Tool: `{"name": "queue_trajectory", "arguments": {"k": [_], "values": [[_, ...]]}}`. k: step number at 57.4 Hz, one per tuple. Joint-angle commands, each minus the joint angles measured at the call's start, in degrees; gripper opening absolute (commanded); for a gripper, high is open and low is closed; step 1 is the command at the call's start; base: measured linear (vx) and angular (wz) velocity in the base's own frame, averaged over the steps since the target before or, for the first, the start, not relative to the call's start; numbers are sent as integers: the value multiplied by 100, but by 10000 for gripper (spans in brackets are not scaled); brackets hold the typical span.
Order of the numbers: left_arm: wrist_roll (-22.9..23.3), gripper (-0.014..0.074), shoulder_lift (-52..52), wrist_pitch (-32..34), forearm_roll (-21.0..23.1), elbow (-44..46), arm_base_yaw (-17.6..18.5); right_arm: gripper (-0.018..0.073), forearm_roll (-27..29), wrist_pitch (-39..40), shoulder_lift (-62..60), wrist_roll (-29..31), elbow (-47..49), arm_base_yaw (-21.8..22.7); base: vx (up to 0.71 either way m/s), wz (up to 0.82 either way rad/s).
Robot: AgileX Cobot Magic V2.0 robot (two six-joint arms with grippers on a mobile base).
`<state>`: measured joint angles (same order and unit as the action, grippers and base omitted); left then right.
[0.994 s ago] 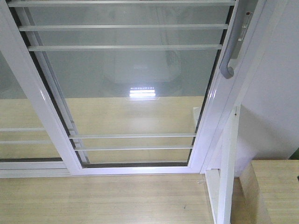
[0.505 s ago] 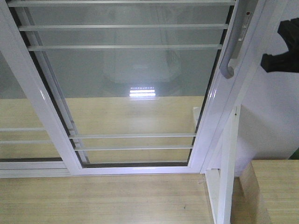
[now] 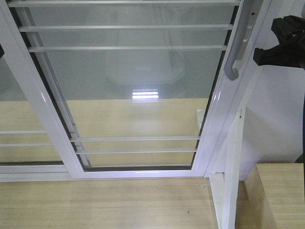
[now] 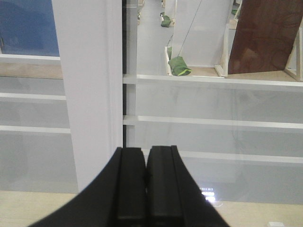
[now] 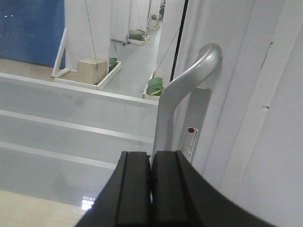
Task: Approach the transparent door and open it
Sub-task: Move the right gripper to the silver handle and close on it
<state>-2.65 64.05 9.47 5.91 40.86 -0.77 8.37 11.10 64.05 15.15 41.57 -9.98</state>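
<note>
Clear-glass, white-framed, barred sliding transparent door (image 3: 128,86) fills the front view and looks unopened, with its curved grey hooked handle (image 5: 182,94) on the right stile. The right gripper (image 5: 150,160) has its fingers pressed together, just short of the handle and not touching it. The left gripper (image 4: 146,153), also together, faces a white stile. Step: approach to the handle. Next likely calls for hooking the handle, then pushing left. Versus half a second ago, the right gripper's dark shape is higher and nearer the handle; door unmoved.
</note>
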Motion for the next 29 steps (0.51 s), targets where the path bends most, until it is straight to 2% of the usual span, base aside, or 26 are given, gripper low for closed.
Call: {"name": "queue_trajectory", "arguments": {"k": [1, 12, 18, 21, 29], "values": [[69, 251, -98, 562, 3, 212, 30, 255, -19, 423, -98, 26, 205, 15, 0, 0], [71, 449, -98, 701, 47, 212, 30, 572, 176, 508, -98, 26, 205, 15, 0, 0], [65, 526, -98, 845, 47, 212, 30, 700, 427, 689, -75, 26, 205, 15, 0, 0], [65, 551, -98, 929, 47, 212, 30, 730, 467, 736, -27, 26, 205, 15, 0, 0], [84, 569, -98, 1009, 47, 212, 30, 722, 492, 975, 308, 26, 205, 15, 0, 0]]}}
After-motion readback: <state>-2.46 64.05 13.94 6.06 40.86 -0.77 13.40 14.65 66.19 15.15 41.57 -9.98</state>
